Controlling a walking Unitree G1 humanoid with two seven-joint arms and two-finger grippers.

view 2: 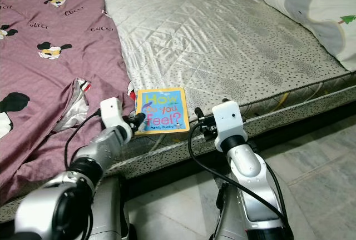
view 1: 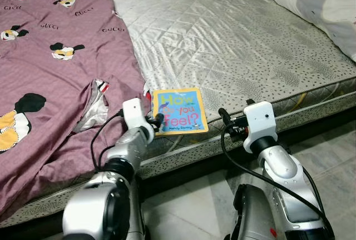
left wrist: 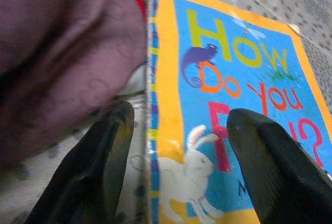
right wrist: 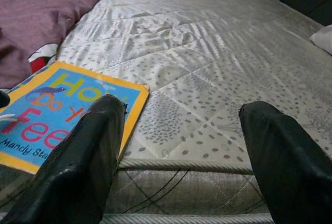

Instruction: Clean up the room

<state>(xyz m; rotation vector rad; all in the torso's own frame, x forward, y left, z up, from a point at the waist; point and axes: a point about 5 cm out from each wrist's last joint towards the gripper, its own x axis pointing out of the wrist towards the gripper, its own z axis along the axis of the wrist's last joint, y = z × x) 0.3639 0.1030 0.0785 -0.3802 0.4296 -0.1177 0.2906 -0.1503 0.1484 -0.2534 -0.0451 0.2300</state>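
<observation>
A children's book (view 1: 179, 110) with a blue and yellow cover reading "How Do You Feel?" lies flat at the near edge of the mattress (view 1: 222, 29). My left gripper (view 1: 158, 120) is at the book's near left corner and is open. In the left wrist view the book (left wrist: 233, 105) has its spine edge between the two fingers of that gripper (left wrist: 181, 117). My right gripper (view 1: 225, 119) hovers open by the mattress edge just right of the book. In the right wrist view the gripper (right wrist: 184, 107) holds nothing, and the book (right wrist: 57, 110) lies off to one side.
A purple blanket (view 1: 50, 56) with cartoon prints covers the left part of the bed, touching the book's left side. A white cloth with a striped tab (view 1: 97, 104) pokes from under it. A white pillow (view 1: 328, 1) lies far right. Tiled floor (view 1: 334, 156) runs beside the bed.
</observation>
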